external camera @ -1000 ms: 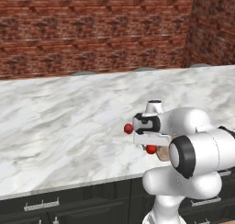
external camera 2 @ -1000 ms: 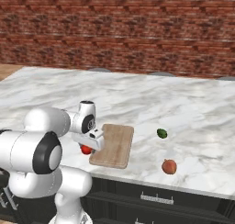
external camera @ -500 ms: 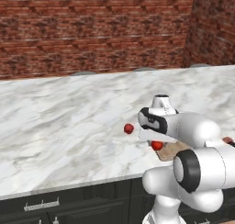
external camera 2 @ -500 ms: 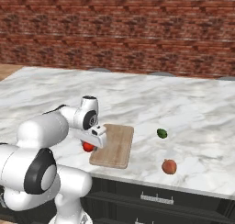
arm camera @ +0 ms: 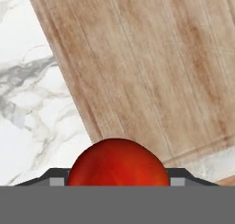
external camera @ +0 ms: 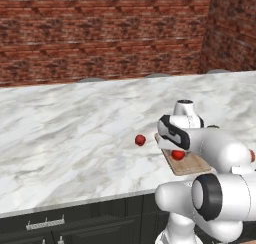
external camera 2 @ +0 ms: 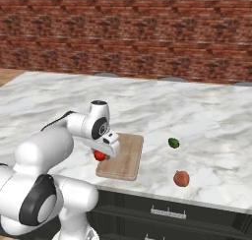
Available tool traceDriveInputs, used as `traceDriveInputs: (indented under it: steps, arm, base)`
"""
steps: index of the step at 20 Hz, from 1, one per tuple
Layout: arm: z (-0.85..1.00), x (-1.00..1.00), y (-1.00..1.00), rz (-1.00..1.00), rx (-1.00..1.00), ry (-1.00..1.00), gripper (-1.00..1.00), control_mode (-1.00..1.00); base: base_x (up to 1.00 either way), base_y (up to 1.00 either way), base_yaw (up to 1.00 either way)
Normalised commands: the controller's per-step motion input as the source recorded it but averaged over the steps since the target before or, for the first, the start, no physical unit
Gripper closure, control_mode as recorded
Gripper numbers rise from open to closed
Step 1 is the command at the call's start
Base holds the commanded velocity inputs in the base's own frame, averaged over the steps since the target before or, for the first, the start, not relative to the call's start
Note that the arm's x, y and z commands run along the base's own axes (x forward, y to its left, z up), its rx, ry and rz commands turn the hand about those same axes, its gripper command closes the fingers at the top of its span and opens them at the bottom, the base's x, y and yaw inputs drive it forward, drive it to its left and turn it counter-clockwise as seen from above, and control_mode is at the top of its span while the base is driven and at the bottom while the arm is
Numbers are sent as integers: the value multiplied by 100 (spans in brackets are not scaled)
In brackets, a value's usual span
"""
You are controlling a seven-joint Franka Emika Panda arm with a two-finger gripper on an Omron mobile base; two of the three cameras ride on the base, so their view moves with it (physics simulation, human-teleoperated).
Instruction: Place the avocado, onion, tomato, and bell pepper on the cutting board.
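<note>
Red round veg [arm camera: 118, 162] clamped betw gripper [external camera 2: 104, 151] fingers, carried above near-left corner of cutting board [external camera 2: 125, 158]; tomato or bell pepper, can't tell which. In hand view, sits right at fingertips, board grain spread beyond it, marble counter [arm camera: 27, 117] to one side, so board centre lies ahead of the fingers, further along the board's long axis and away from the edge. Looks like held veg hangs over board's corner/edge zone, not mid-board; drop here prob risks rolling off onto marble. Round item, no long axis to mind.

Other items: second red round veg [external camera: 140, 140] loose on counter, left of board, near. Avocado [external camera 2: 173, 143] on counter right of board, near. Onion [external camera 2: 181, 178] further right and closer to counter front edge, apart from avocado.

Judgement: 1st of 4 placements in hand, board bare apart from carried item above it. Next needs small shift inward over board, lower, then release.
</note>
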Motion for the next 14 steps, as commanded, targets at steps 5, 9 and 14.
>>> traceDriveInputs:
  steps: [5, 9, 14]
  arm:
    - [0, 43, -20, 6, -1, 0, 100, -100]
    - [5, 42, -10, 11, 0, 0, 100, -100]
    - [21, 32, -9, 10, 0, 0, 100, -100]
  base:
    - [0, 0, 0]
    - [0, 0, 0]
    - [0, 0, 0]
